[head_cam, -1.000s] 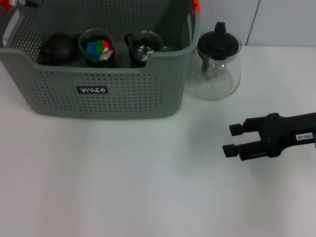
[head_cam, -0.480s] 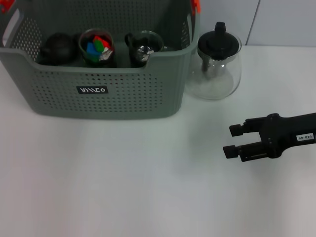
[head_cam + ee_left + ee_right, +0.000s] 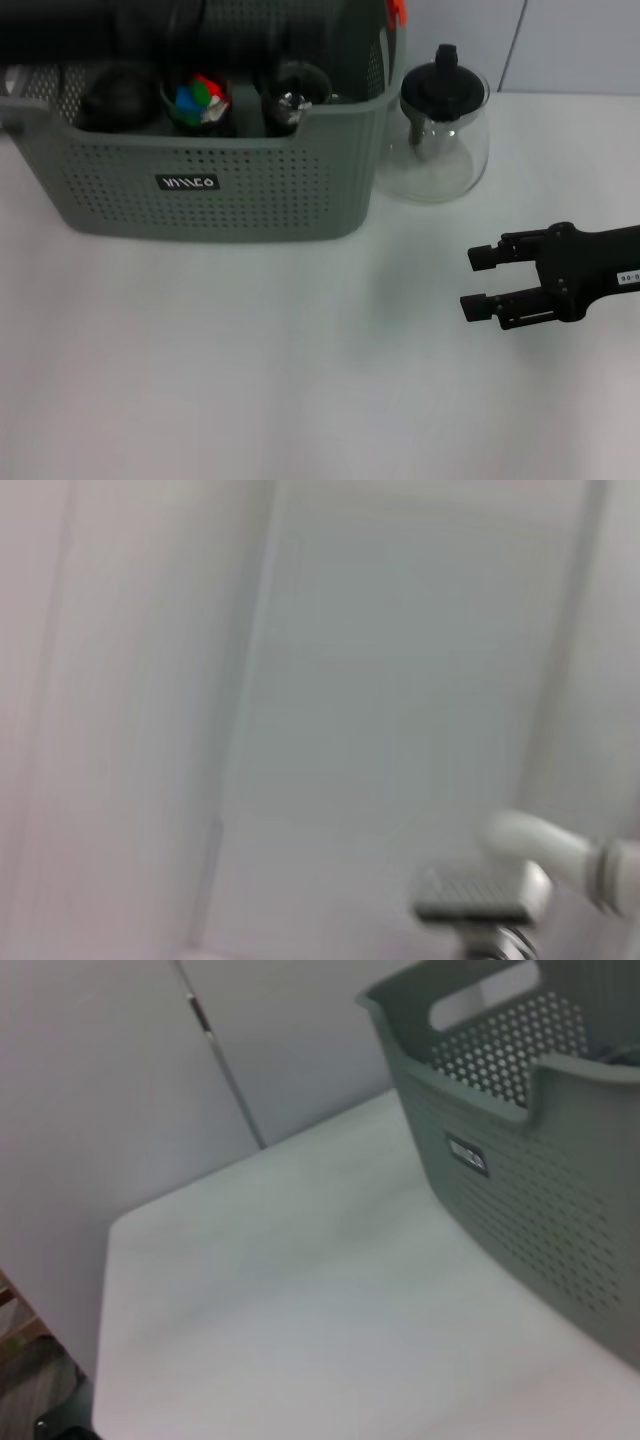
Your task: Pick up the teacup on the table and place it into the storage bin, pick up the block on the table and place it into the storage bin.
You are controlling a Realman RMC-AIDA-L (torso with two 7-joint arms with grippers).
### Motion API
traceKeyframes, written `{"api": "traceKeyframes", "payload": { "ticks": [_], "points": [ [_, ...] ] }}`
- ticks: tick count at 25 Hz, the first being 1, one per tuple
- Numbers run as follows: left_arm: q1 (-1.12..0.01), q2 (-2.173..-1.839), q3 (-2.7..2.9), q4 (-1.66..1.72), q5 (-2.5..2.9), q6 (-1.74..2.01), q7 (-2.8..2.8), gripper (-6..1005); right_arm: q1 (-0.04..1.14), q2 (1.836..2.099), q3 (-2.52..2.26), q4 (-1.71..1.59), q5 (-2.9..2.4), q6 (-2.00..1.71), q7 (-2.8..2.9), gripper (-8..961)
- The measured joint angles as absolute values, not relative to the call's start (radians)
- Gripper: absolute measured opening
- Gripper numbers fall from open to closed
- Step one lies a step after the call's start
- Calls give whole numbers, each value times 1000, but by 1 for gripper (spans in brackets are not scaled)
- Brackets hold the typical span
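Already the storage bin at the table's back left corner holds what the task names: a glass teacup with coloured blocks inside it, a dark round pot toward the bin's left end and another dark-handled cup toward its right end. Nothing to be picked up lies loose on the white surface; only the glass teapot stands just beside the bin's right wall. So I judge both placements done, or all but done.

A dark blurred mass, probably the left arm, hangs across the bin's back rim; its gripper isn't visible, so I cannot tell how its fingers stand. The right gripper hovers low over the table near the right edge, well apart from the bin, fingers parted and holding nothing.

Next, I'd say, the left arm needs to draw back from above the bin without catching the rim or cups.
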State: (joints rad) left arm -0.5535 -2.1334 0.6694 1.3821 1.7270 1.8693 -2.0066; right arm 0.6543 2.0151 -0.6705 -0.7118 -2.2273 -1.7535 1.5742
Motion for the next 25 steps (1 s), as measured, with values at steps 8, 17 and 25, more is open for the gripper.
{"api": "traceKeyframes", "payload": {
  "ticks": [8,17,25],
  "points": [
    [-417,-2176,650,1196,1935,1881,-1720,916,678,2050,-675,-686,-2208,-1766,1446,821],
    [-427,-2166,567,935,2142,1699,-1557,915,723,2096,-683,-640,-2208,-1704,1372,822],
    [-426,-2164,566,903,2169,1664,-1542,916,741,2095,-708,-591,-2208,-1643,1357,822]
  ]
}}
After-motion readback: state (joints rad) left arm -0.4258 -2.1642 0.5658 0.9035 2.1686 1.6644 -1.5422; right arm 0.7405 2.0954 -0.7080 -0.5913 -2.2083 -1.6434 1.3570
